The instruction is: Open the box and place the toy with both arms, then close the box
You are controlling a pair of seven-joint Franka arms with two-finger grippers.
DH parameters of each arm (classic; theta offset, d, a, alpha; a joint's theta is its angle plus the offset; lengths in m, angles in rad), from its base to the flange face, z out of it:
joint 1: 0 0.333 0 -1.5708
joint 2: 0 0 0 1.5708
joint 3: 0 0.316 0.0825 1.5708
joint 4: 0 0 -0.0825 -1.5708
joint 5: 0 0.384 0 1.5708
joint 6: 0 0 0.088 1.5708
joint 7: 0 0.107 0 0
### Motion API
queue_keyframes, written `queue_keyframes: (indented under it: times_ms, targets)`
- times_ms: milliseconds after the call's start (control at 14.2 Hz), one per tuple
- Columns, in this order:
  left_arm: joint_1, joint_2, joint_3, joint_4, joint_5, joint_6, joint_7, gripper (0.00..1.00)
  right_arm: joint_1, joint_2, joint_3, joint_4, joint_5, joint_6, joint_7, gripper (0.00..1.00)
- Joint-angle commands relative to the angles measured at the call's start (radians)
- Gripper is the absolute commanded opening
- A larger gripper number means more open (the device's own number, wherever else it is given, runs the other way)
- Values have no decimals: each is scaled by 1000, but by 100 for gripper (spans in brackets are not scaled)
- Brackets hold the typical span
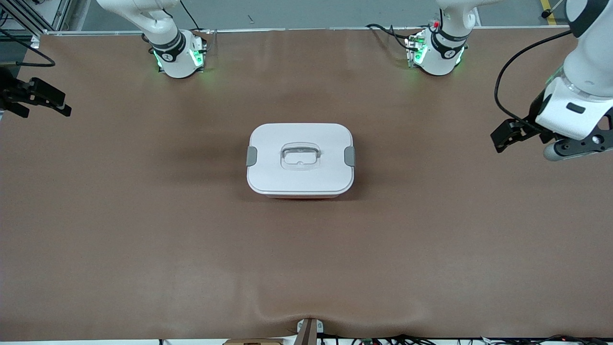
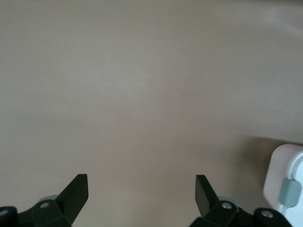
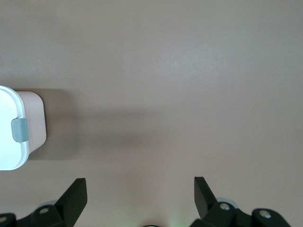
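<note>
Box: you find the box shut, mid-counter.
Handling: likely light, stiff, slick; take its grey clips.
Left gripper: spread, empty, over its counter end.
Right gripper: spread, empty, likewise.

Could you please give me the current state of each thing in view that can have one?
box: shut, upright at the table's middle.
lid: on the box.
side clips: down against both short ends.
handle: lying in its recess.
left gripper: open, empty, over bare table at the left arm's end.
right gripper: open, empty, over bare table at the right arm's end.
toy: not in view.
</note>
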Motion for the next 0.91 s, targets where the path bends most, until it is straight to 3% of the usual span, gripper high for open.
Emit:
queue_keyframes:
  times_ms: [0,493,774,845]
  targets:
    - [38,-21,-3,-1,-12,-34,107,100,-3,-13,-4,9,-2,-24,0,100]
    - [58,-106,11,-46,-22,-88,292,100,-6,-12,-6,23,-15,-47,-3,100]
    - [-257,-207,346,-160,-82,-83,303,100,-3,-10,-4,23,-17,-37,-2,100]
    - [-291,-230,378,-186,-96,-83,302,100,-3,-9,-4,23,-15,-35,-2,100]
